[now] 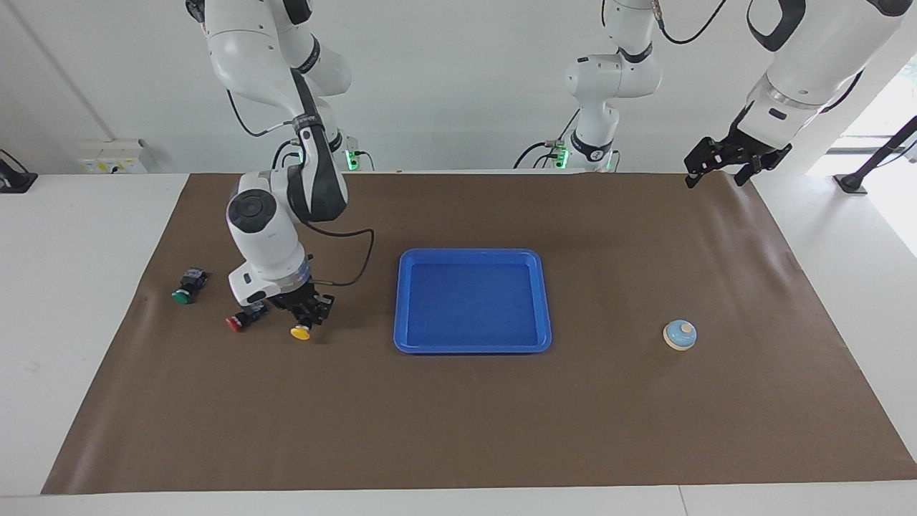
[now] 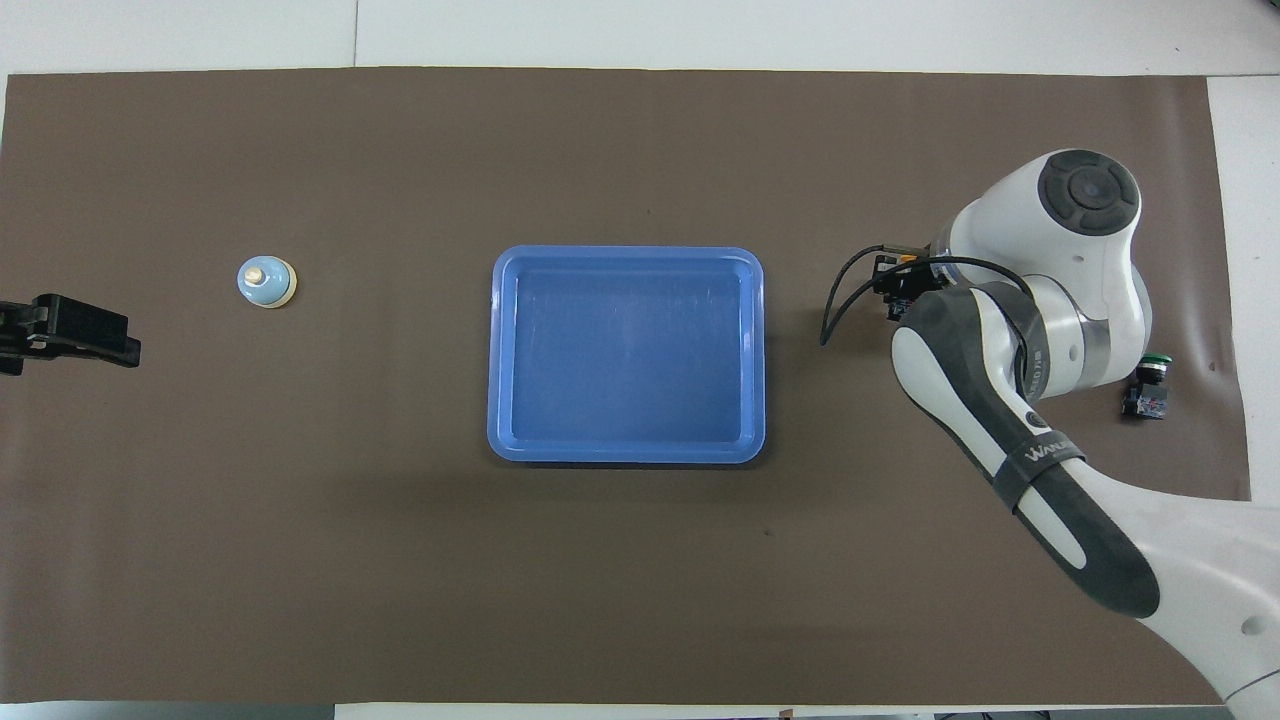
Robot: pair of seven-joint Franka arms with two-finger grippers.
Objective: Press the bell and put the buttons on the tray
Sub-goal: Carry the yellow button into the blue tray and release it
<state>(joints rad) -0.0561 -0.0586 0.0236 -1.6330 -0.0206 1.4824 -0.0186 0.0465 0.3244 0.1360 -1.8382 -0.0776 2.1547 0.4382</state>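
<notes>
Though the yellow button [image 1: 301, 330] is small, its blocky black body gives flat sides for a pinch, and the right end effector [image 1: 306, 315] is clamped on that body, cap pointing away from the robots, just above the desk [image 1: 458, 430] beside the red button [image 1: 238, 321]. Judged light, rigid plastic; the round cap looks slick, so the body is the better hold. Green button [image 1: 185, 287] lies toward the right arm's end of the desk, well apart from the tray [image 1: 473, 347], which sits mid-desk with nothing in it. Bell [image 1: 679, 335] stands toward the left arm's end; likely light enough to skid, so press straight down on the knob. Left end effector [image 1: 731, 160] waits raised over the desk's edge, fingers apart.
</notes>
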